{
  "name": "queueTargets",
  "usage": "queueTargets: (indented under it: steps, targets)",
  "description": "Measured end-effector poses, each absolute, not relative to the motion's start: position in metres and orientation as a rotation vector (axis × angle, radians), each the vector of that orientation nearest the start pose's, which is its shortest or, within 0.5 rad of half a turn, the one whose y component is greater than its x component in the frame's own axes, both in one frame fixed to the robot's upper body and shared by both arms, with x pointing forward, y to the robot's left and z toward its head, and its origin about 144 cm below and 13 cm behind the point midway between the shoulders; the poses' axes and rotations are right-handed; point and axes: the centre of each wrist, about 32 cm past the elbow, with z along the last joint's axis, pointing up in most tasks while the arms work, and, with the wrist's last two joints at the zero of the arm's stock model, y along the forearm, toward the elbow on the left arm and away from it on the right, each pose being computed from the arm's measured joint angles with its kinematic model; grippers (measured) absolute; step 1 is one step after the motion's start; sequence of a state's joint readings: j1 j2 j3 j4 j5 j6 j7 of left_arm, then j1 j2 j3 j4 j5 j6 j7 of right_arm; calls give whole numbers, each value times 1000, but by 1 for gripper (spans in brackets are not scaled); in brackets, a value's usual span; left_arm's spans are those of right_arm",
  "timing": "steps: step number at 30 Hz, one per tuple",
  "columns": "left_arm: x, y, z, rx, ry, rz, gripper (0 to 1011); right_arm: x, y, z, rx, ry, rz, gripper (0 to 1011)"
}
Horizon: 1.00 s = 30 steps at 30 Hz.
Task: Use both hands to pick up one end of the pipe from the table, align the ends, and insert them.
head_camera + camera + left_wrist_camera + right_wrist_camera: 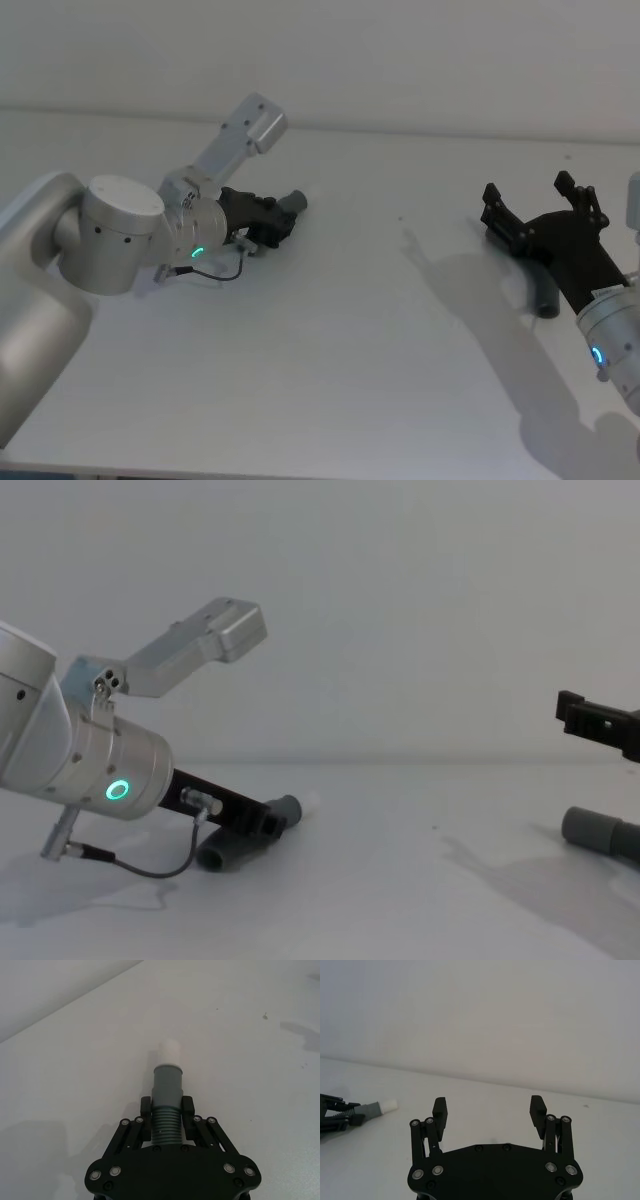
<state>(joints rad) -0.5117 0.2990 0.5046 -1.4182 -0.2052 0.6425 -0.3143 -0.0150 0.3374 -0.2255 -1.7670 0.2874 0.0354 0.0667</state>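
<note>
Pipe [166,1127] is gripped at its ribbed part by the left tool [167,1107], whose jaws are clenched on it just behind the white-tipped end [168,1072]. This end sticks out in front of the fingers, low over the bench [330,350] on the robot's left side. Whether it is lifted clear of the surface cannot be told. The second end [597,831], a plain grey cuff, lies on the bench at the robot's right, well apart from the first one. The right tool [489,1110] hangs above it with its fingers [440,1108] spread wide and nothing between them.

As a judgement, the task is in its early part: one end is taken and the other is not yet grasped. What is left is to close the right tool on the second end, to bring both ends face to face on one line, and to push the white tip into the other cuff.

Counted, there are two tools, one clenched and one released, two ends, and one white tip. A further grey stretch [225,855] lies on the bench under the left tool. No hose is seen between the left and the right parts, so it cannot be told if they are one pipe.
</note>
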Motion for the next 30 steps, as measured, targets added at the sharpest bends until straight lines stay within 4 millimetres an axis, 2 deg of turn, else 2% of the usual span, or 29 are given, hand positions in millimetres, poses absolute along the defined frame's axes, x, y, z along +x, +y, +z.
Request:
queueTargets:
  steps: [15, 30]
  targets:
    - [563, 182, 1244, 539, 117, 918, 345, 443, -247, 1201, -74, -15, -1235, 1004]
    - [563, 182, 1244, 540, 117, 918, 345, 454, -264, 1215, -241, 118, -1206, 1004]
